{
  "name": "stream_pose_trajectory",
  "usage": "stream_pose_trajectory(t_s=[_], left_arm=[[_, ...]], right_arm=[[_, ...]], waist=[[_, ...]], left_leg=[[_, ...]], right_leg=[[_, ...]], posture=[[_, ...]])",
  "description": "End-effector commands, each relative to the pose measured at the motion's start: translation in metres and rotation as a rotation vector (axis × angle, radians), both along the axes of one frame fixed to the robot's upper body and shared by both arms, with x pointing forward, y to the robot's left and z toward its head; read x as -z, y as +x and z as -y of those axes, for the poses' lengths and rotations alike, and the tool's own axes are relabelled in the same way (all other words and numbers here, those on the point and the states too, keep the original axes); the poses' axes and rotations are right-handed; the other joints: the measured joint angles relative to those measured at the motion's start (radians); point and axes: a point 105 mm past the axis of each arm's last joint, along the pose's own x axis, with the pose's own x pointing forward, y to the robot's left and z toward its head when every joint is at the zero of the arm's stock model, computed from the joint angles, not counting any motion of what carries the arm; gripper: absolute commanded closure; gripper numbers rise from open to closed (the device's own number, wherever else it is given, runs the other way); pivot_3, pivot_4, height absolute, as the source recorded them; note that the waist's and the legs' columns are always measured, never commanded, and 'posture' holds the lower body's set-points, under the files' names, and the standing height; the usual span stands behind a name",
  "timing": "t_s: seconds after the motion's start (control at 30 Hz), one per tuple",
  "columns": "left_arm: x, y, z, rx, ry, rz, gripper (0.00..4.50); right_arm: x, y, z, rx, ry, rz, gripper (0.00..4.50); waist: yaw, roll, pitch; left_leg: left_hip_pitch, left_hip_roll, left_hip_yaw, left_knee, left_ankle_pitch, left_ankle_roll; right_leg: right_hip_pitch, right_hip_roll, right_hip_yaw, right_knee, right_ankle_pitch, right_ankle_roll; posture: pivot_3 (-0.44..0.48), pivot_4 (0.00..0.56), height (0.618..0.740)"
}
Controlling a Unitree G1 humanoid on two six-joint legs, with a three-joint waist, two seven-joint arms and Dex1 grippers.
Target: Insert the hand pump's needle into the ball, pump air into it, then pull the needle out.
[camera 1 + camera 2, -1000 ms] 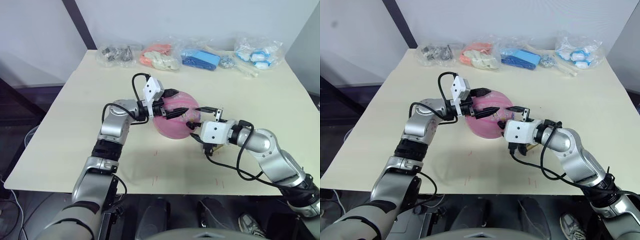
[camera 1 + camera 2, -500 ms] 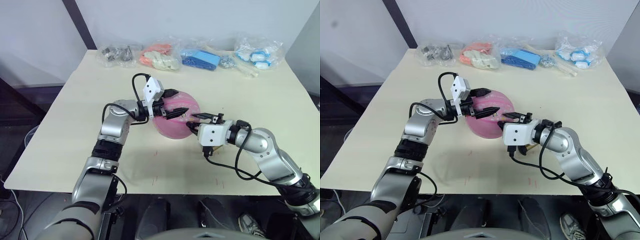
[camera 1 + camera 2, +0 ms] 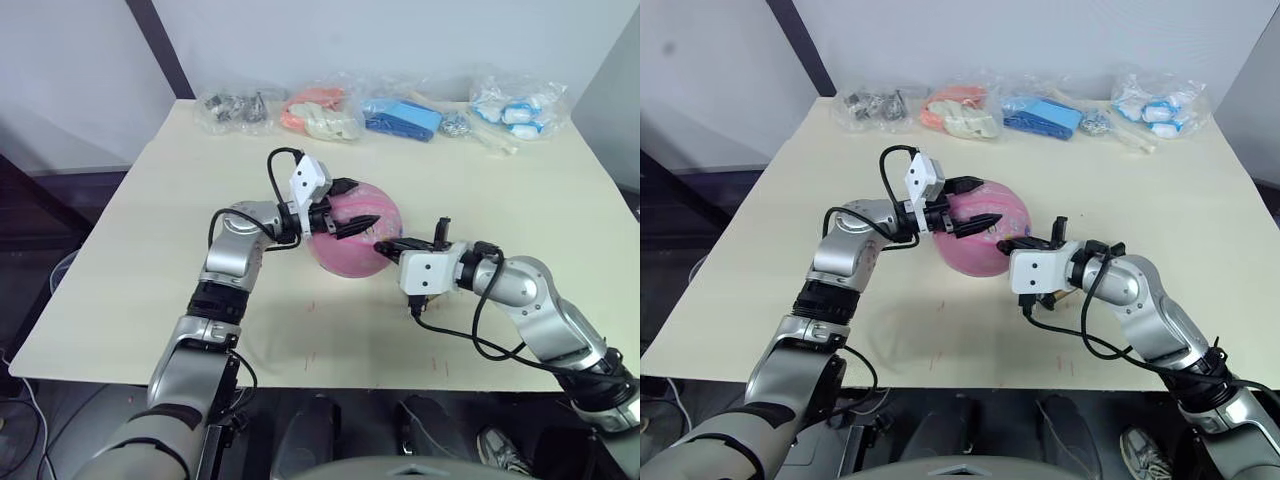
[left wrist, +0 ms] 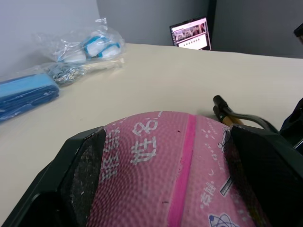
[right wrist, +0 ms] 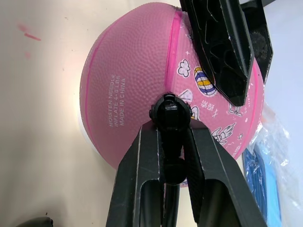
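Observation:
The pink ball (image 3: 345,250) rests on the table's middle. My left gripper (image 3: 352,205) straddles its top, open, one finger (image 4: 83,165) on each side of the rubber. From the right, my right gripper (image 3: 386,246) is shut on a black fitting (image 5: 169,116) pressed against the ball's side beside a seam. The needle's silver pin is hidden behind that fitting. The hand pump's bronze tube (image 4: 228,119), with a black end cap, lies on the table just right of the ball, near my right wrist.
Several clear bags line the table's far edge: metal parts (image 3: 235,108), orange and white pieces (image 3: 320,112), blue items (image 3: 402,118) and blue-white items (image 3: 515,105). Bare tabletop (image 3: 150,230) spreads left and in front. A lit screen (image 4: 190,34) stands beyond the table.
My right gripper's fingers have closed from wide open onto the black fitting at the ball's side. The left gripper and the ball have stayed in place.

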Motion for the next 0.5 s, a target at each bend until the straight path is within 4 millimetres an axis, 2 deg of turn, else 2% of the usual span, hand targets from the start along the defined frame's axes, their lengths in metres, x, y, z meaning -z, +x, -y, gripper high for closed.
stream_pose_trajectory(t_s=[0.03, 0.23, 0.5], left_arm=[[0.069, -0.003, -0.008, -0.088, 0.174, -0.170, 0.00], [0.086, -0.006, -0.010, -0.120, 0.232, -0.165, 0.00], [0.095, -0.008, -0.009, -0.132, 0.237, -0.178, 0.00]], right_arm=[[-0.025, -0.009, 0.000, -0.026, 0.106, 0.052, 4.44], [-0.028, -0.016, 0.008, 0.000, 0.205, -0.006, 4.44], [-0.031, -0.025, 0.013, 0.011, 0.315, -0.068, 4.44]], waist=[[0.002, 0.000, -0.001], [0.018, 0.002, -0.006], [0.029, 0.003, -0.008]], left_leg=[[0.000, 0.000, 0.000, 0.000, 0.000, 0.000], [0.000, -0.002, -0.003, 0.000, 0.000, 0.000], [-0.001, -0.004, -0.007, -0.001, 0.000, 0.000]], right_leg=[[0.000, 0.000, 0.000, 0.000, 0.000, 0.000], [0.002, -0.002, -0.002, -0.003, 0.000, 0.001], [0.004, -0.003, -0.005, -0.008, 0.000, 0.002]], posture=[[0.000, 0.150, 0.740], [0.000, 0.150, 0.740], [0.000, 0.150, 0.740]])
